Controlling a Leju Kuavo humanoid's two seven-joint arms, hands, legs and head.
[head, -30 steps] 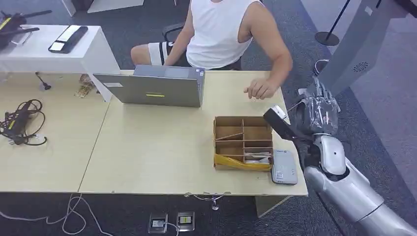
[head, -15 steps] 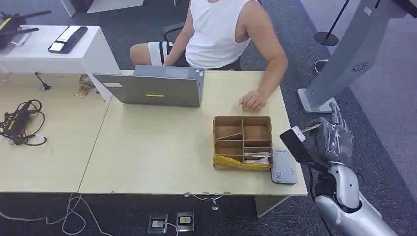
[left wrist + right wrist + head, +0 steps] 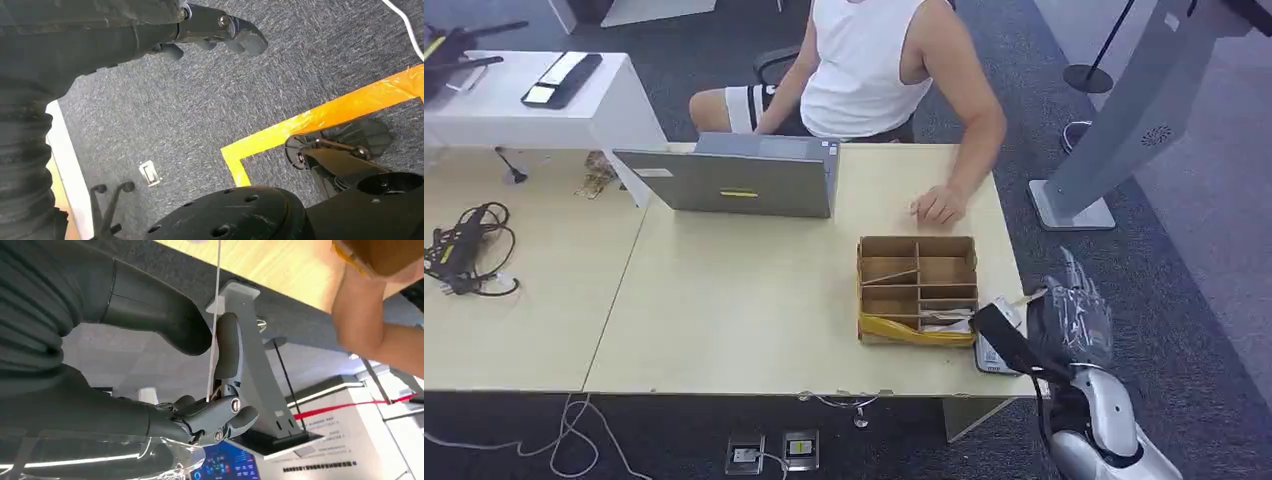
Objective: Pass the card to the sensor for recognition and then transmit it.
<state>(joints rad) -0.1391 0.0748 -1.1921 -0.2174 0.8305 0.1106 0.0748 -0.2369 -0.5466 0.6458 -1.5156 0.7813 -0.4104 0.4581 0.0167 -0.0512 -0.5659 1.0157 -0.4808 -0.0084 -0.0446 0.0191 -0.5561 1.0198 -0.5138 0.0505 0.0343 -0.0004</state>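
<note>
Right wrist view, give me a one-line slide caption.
Right hand pinches the thin white card edge-on between thumb and fingers.

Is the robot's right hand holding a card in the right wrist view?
Yes, the right hand pinches the thin white card, seen edge-on, between thumb and fingers.

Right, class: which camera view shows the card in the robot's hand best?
The right wrist view: the card appears close up, edge-on, pinched between the right hand's thumb and fingers. The head view shows only a thin pale sliver beside that hand. The left wrist view faces carpet.
</note>
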